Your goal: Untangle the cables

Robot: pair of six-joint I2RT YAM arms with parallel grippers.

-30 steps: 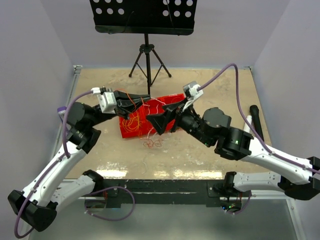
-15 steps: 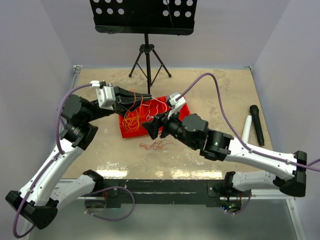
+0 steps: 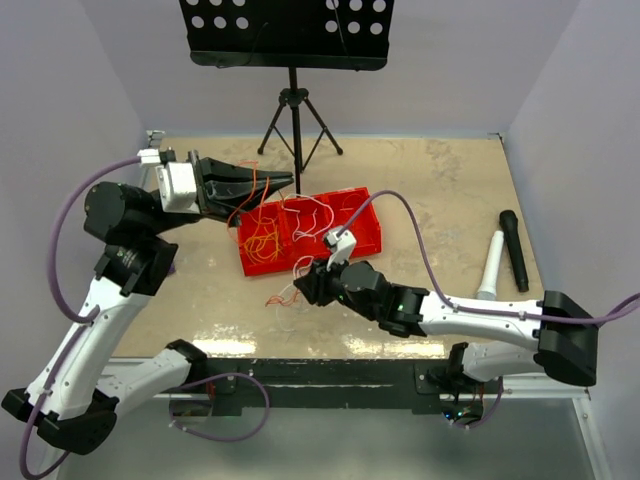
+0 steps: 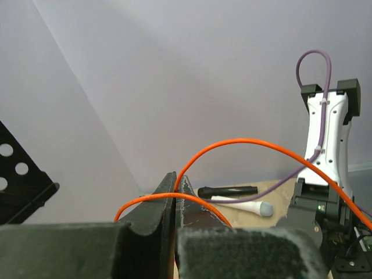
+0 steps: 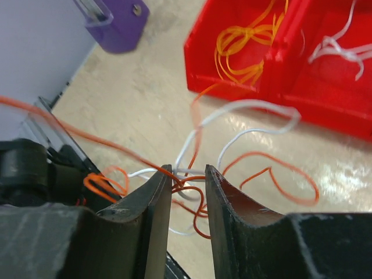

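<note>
**Beige table (image 3: 440, 200), lilac walls: one strand held up, a loose clump about to be gripped.**

From above, your left gripper (image 3: 285, 180) hangs raised over the far-left side of the red tray (image 3: 365, 215). Your right gripper (image 3: 303, 283) sits low at a small clump of cables (image 3: 283, 296) on the table, just in front of the tray. In the left wrist view, the jaws are pressed together on an orange cable (image 4: 261, 142) that arcs away to the right. In the right wrist view, the jaws stand a little apart, and orange and white strands pass between them without being pinched. I judge that you are separating the clump. Next, close on only a few strands and draw them apart slowly.
</note>
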